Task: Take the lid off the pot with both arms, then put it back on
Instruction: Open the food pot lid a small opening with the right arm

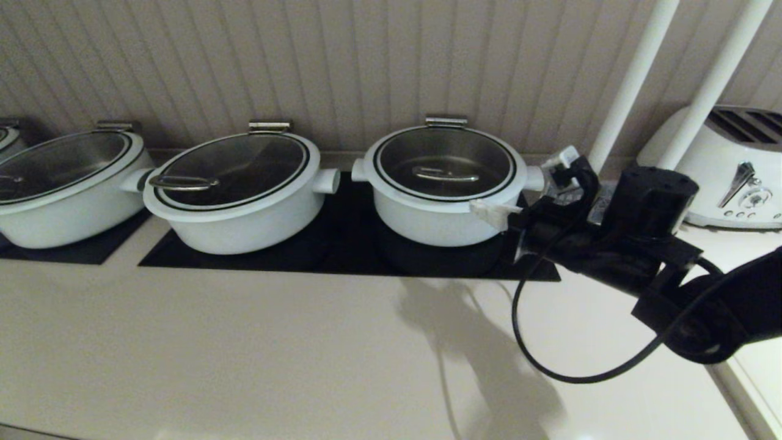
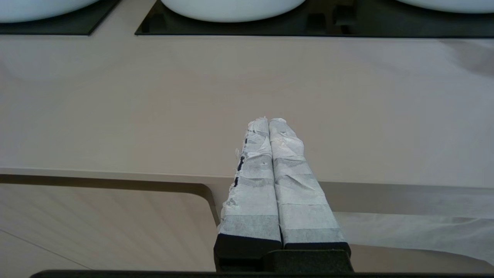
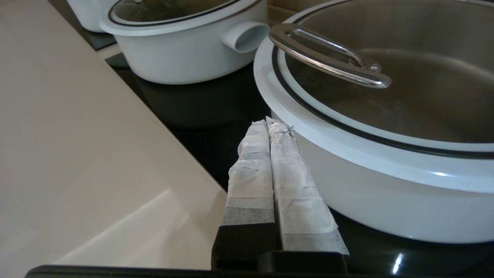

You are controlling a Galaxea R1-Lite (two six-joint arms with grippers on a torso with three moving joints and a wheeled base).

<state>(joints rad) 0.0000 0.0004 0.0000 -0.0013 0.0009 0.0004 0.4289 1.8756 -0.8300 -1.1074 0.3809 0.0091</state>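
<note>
1. While the worktop (image 1: 244, 342) carries four white pots on black glass, the pot (image 1: 449, 201) stands rightmost.
2. Its lid (image 1: 445, 162) sits closed on it.
3. Right pincer (image 1: 489, 214), fingers pressed together, hangs just beside the pot's wall.
4. Left pincer (image 2: 269, 121), also pressed together, hovers over bare worktop, well apart.

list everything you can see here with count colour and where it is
pot: 1, white, steel inside, right end of the dark cooktop
lid: 1, glass, dark rim, seated on the pot
other pots: 3, white, lidded, left of the pot
cooktop: black, under the pots
counter: beige, in front
toaster: 1, white, far right
right gripper: 1, white-wrapped fingers shut, beside the pot's wall
left gripper: 1, white-wrapped fingers shut, over the counter's front edge
</note>
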